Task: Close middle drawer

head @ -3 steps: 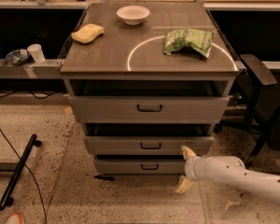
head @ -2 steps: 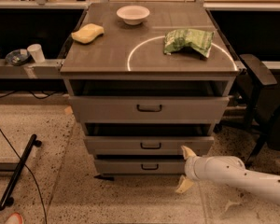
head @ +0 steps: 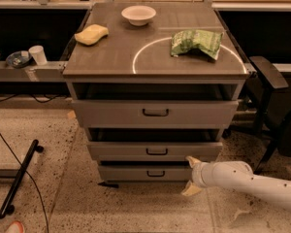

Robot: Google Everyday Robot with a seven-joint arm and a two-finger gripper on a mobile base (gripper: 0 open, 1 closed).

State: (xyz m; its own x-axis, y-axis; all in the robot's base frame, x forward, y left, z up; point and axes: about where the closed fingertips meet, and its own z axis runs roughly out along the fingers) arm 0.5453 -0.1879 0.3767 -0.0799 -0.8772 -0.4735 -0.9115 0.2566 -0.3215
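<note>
The grey cabinet (head: pixel 155 62) has three drawers. The middle drawer (head: pixel 155 150) has a low flat grey front with a small dark handle and stands a little way out, with a dark gap above it. My gripper (head: pixel 191 174) comes in from the lower right on a white arm, with cream fingers (head: pixel 192 161) spread open and empty. One fingertip is at the right end of the middle drawer's front and the other is lower, beside the bottom drawer (head: pixel 148 173).
The top drawer (head: pixel 155 112) also stands out a little. On the cabinet top lie a yellow sponge (head: pixel 91 34), a white bowl (head: pixel 138 14) and a green chip bag (head: pixel 197 42). A black bar (head: pixel 19 176) lies on the floor at left. A dark chair (head: pixel 274 106) stands at right.
</note>
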